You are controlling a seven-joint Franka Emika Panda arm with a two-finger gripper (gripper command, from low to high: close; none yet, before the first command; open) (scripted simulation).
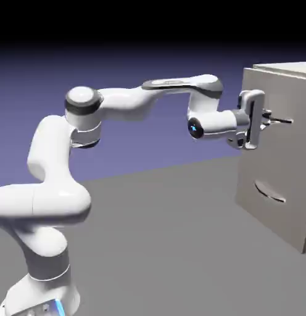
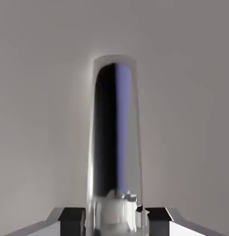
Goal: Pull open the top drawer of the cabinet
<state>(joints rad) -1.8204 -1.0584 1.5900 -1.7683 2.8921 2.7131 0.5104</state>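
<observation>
Exterior view: arm arched rightward, wrist level, pincer (image 1: 267, 120) closed on the top drawer's handle (image 1: 281, 121).

"What carries everything here?"

"A flat, plain dark-grey surface (image 1: 168, 247). The cabinet (image 1: 272, 166) stands on it, at the exterior view's right."

"And how does the surface lie around the cabinet?"

"It spreads out from the foot of the cabinet's front toward the exterior view's left, and runs down to the bottom of the picture. Its far edge slants gently up toward the cabinet and meets its outline partway up."

"Anything else standing on it?"

"The robot's white base (image 1: 41, 290), well apart from the cabinet, off to the exterior view's left and lower in the picture. The picture's bottom edge cuts it off."
</observation>
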